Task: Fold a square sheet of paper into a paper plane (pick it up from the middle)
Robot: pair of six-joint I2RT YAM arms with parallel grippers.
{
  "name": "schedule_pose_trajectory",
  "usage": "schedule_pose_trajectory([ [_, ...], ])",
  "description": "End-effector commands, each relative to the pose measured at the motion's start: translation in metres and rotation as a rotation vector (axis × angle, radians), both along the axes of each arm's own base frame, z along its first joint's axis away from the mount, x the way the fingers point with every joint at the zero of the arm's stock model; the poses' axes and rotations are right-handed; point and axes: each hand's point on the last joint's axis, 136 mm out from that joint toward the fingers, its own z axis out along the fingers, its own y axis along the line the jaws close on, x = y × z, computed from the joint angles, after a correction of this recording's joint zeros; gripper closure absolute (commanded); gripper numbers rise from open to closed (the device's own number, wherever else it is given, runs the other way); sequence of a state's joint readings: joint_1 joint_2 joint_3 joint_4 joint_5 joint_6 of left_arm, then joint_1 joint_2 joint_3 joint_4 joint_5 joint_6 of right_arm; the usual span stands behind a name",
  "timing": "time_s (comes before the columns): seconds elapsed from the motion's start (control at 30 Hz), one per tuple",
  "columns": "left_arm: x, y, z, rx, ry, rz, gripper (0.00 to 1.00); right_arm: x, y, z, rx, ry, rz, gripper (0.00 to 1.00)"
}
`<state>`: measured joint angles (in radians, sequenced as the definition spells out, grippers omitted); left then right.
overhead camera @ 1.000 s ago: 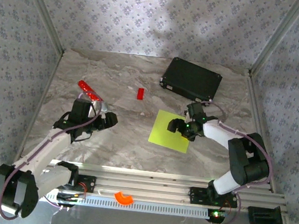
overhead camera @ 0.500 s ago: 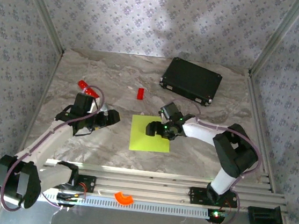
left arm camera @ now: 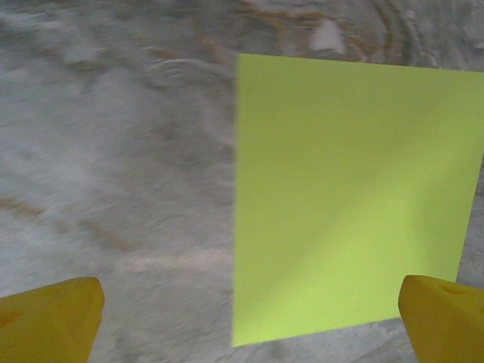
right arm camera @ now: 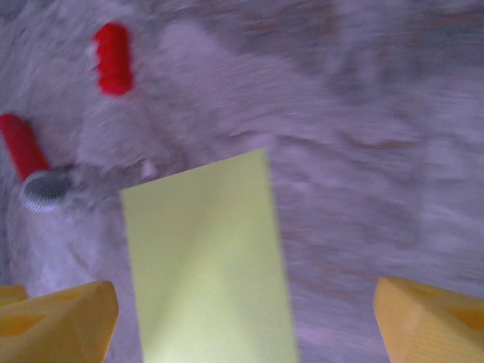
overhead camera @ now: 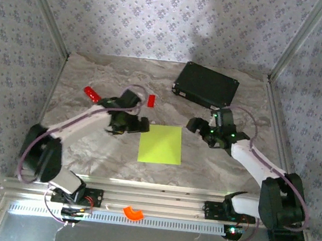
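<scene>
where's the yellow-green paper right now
In the top view the square sheet of paper lies flat near the middle of the table, between the left gripper and the right gripper, nearer the arm bases than the black case.

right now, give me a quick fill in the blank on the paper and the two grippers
1. The square sheet of paper lies ___ on the table, not yet folded.
2. The left gripper and the right gripper both have jaws ___, holding nothing.
3. The small block beyond the sheet is ___.
Missing: flat; open; red.
</scene>
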<state>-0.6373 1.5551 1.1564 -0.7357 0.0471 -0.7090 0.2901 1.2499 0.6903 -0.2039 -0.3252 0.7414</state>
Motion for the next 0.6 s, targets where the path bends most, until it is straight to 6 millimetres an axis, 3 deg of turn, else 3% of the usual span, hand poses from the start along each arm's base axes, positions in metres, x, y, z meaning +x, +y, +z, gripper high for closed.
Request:
schedule_pose_trajectory([
  [0.0,-0.005,-0.017,-0.017,0.146,0.063,-0.003,0.00,-0.029,-0.034,-0.026,-0.036,0.150,-0.096,0.09],
  [0.07,-0.005,-0.040,-0.022,0.177,0.070,-0.046,0.00,-0.034,-0.047,-0.027,-0.019,0.157,-0.128,0.09],
  [0.2,-0.002,-0.064,-0.033,0.227,0.093,-0.056,0.00,-0.040,-0.062,-0.021,-0.015,0.124,-0.154,0.06],
  [0.3,-0.003,-0.077,-0.041,0.224,0.103,-0.052,0.00,-0.043,-0.064,-0.019,-0.018,0.112,-0.144,0.01],
  [0.57,-0.007,-0.100,-0.058,0.217,0.126,-0.070,0.00,-0.046,-0.060,-0.021,-0.012,0.122,-0.110,0.01],
])
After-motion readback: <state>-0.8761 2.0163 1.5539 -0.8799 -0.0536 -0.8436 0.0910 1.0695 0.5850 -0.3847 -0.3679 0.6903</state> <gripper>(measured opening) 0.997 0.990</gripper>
